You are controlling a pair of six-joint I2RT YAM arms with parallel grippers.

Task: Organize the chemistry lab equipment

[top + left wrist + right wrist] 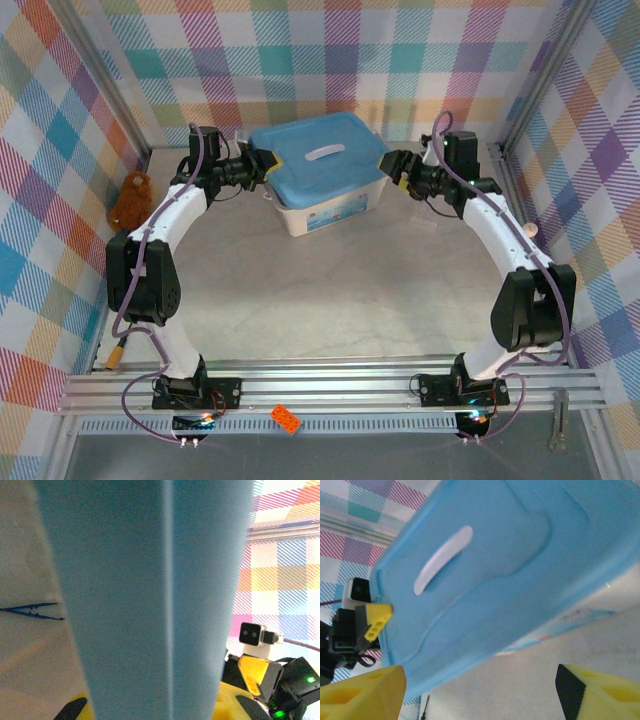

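Tweezers [32, 611] lie flat on the table [30, 670], off to one side of the left pincer [264, 165] and well clear of its fingers [227, 702]. That pincer sits at the left edge of the blue lid [320, 160], with the lid edge running right between the fingers. Can't tell if it's actually biting or just straddling. Right pincer [393, 165] is at the opposite lid edge, fingers spread wide, gripping nothing, lid just ahead of it. Plush toy [130, 198] sits out beyond the left pincer, by the wall.
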